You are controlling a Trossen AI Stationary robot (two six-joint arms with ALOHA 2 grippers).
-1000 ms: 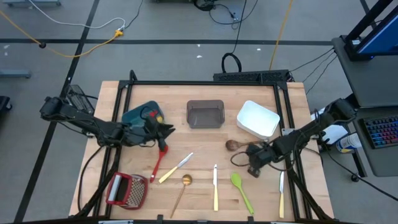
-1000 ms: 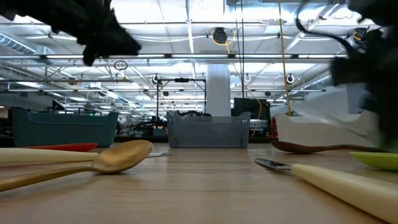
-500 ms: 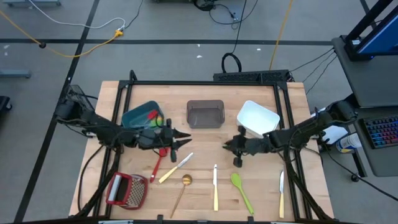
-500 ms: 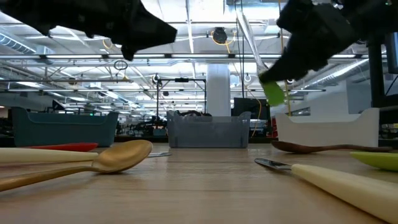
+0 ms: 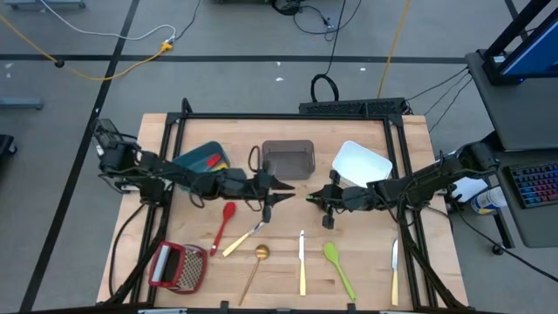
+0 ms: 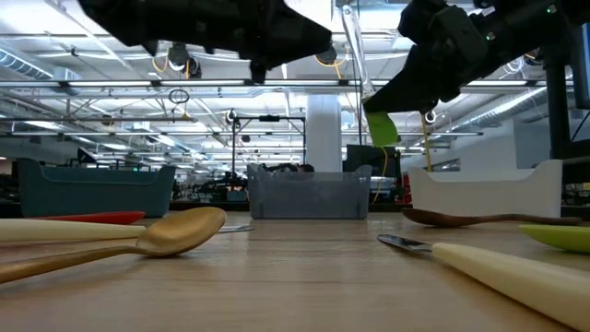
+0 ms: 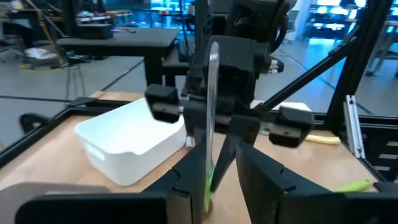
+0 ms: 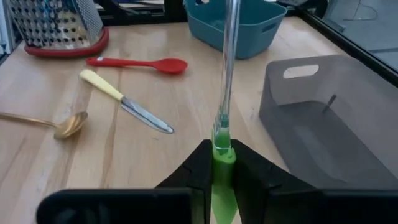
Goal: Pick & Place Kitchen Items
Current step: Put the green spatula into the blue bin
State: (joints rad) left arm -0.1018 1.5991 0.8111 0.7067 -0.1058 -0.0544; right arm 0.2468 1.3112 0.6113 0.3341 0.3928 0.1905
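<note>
The right hand (image 8: 221,157) is shut on the green end of a slim utensil (image 8: 226,68), whose thin pale shaft sticks out forward past its fingertips. It holds the utensil in the air over the middle of the table (image 5: 366,288), just in front of the grey bin (image 5: 288,160). The left hand (image 7: 214,180) faces it from the other side, open, with its fingertips still short of the shaft. 3 bins stand in a row at the far side: a teal bin (image 5: 197,160) with red and green pieces in it, too small to name, the grey bin in the middle, and a white bin (image 5: 362,166), whose inside shows only plain white. On the table nearer the front lie a red spoon (image 5: 224,223), a cream-handled knife (image 5: 243,238), a gold spoon (image 5: 255,266), a 2nd knife (image 5: 302,263), a green spatula (image 5: 338,267) and a 3rd knife (image 5: 394,273). A wooden spoon (image 6: 461,219) lies near the white bin. A red-framed grater (image 5: 179,266) sits at the front left corner.
</note>
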